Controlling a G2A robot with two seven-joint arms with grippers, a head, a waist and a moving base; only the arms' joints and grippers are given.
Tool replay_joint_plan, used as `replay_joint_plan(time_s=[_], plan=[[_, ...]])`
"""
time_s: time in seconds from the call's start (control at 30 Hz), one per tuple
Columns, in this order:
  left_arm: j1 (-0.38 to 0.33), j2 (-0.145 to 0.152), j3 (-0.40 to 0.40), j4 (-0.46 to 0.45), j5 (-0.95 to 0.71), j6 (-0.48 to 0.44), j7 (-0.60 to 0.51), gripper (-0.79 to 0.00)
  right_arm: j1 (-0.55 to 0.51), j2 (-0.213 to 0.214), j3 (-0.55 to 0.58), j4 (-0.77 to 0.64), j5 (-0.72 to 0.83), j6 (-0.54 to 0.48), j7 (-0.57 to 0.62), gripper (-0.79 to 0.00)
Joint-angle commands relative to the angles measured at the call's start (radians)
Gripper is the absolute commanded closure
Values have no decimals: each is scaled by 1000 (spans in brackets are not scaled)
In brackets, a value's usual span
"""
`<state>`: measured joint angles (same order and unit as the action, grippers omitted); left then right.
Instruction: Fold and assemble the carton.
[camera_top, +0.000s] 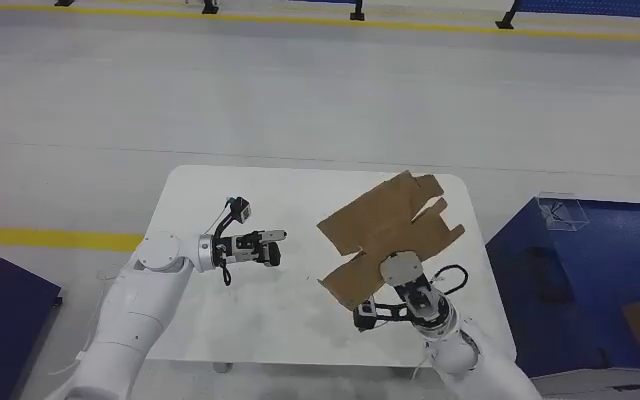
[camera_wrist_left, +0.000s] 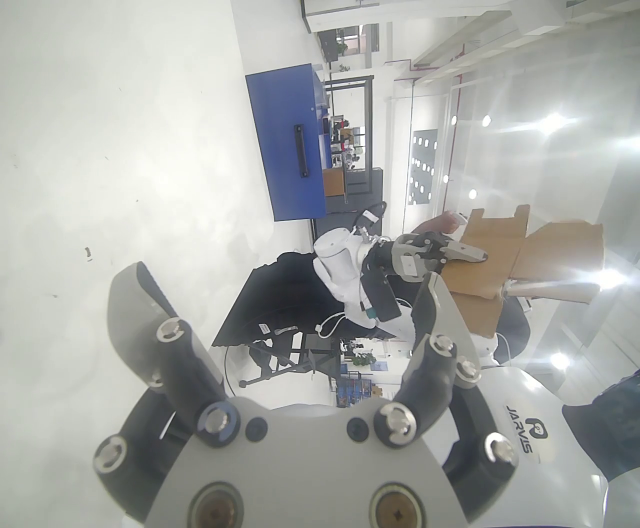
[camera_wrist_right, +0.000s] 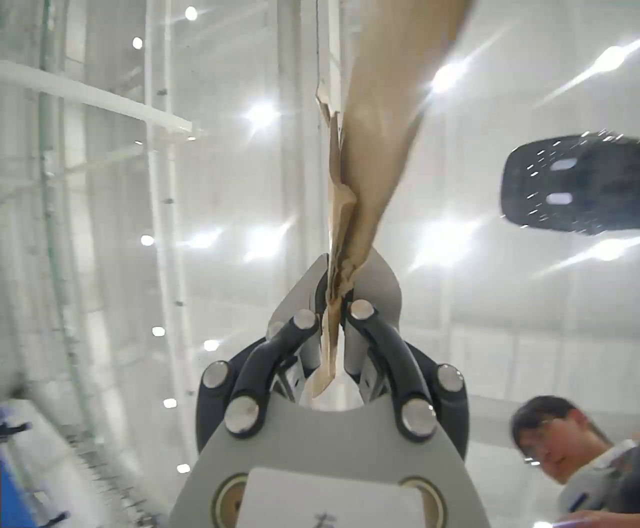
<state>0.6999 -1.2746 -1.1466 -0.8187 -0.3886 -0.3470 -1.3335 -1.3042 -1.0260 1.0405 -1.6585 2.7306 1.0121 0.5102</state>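
A flat, unfolded brown carton (camera_top: 390, 230) with several flaps is held up at a tilt over the right half of the white table (camera_top: 250, 310). My right gripper (camera_wrist_right: 337, 295) points upward and is shut on the carton's (camera_wrist_right: 380, 125) lower edge; from above it (camera_top: 393, 262) sits at the carton's near edge. The left wrist view shows that gripper farther off, clamped on the carton (camera_wrist_left: 500, 260). My left gripper (camera_top: 277, 248) hovers over the table's middle left, facing the carton and apart from it. Its fingers (camera_wrist_left: 145, 300) stand open with nothing between them.
A blue cabinet (camera_top: 570, 290) stands just off the table's right side, with a clear plastic box (camera_top: 560, 210) on top. A yellow floor line (camera_top: 60, 238) runs to the left. The table's left and front parts are bare.
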Motion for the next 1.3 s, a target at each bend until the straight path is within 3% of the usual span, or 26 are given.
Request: replay_joint_plan(time_s=[0.0, 0.1, 0.17, 0.23, 0.27, 0.3, 0.37, 0.43, 0.53, 0.73, 0.9, 1.27], plan=[[0, 0, 0, 0, 0, 0, 0, -785, 16, 14, 1, 6, 185, 0, -106, 0], [0, 0, 0, 0, 0, 0, 0, -785, 34, 24, 79, 18, 115, 0, -128, 0], [0, 0, 0, 0, 0, 0, 0, -785, 50, 22, 187, 11, -162, -1, -42, 0], [0, 0, 0, 0, 0, 0, 0, -785, 40, 12, 257, -14, -452, -84, 123, 0], [0, 0, 0, 0, 0, 0, 0, -785, 23, 2, 267, -28, -650, -168, 286, 0], [0, 0, 0, 0, 0, 0, 0, -785, 19, -1, 270, -30, -748, -221, 365, 0], [0, 0, 0, 0, 0, 0, 0, -785, 16, -7, 275, 0, -1058, -446, 609, 0], [0, 0, 0, 0, 0, 0, 0, -785, 28, -8, 285, 42, -1289, -678, 744, 0], [0, 0, 0, 0, 0, 0, 0, -785, 41, -12, 296, 82, -1489, -961, 824, 0], [0, 0, 0, 0, 0, 0, 0, -785, 28, -17, 327, 80, -1770, -1374, 793, 0], [0, 0, 0, 0, 0, 0, 0, -785, -23, -21, 359, 19, -2048, -1678, 644, 0], [0, 0, 0, 0, 0, 0, 0, -785, -38, -23, 349, 8, -2050, -1701, 621, 0]])
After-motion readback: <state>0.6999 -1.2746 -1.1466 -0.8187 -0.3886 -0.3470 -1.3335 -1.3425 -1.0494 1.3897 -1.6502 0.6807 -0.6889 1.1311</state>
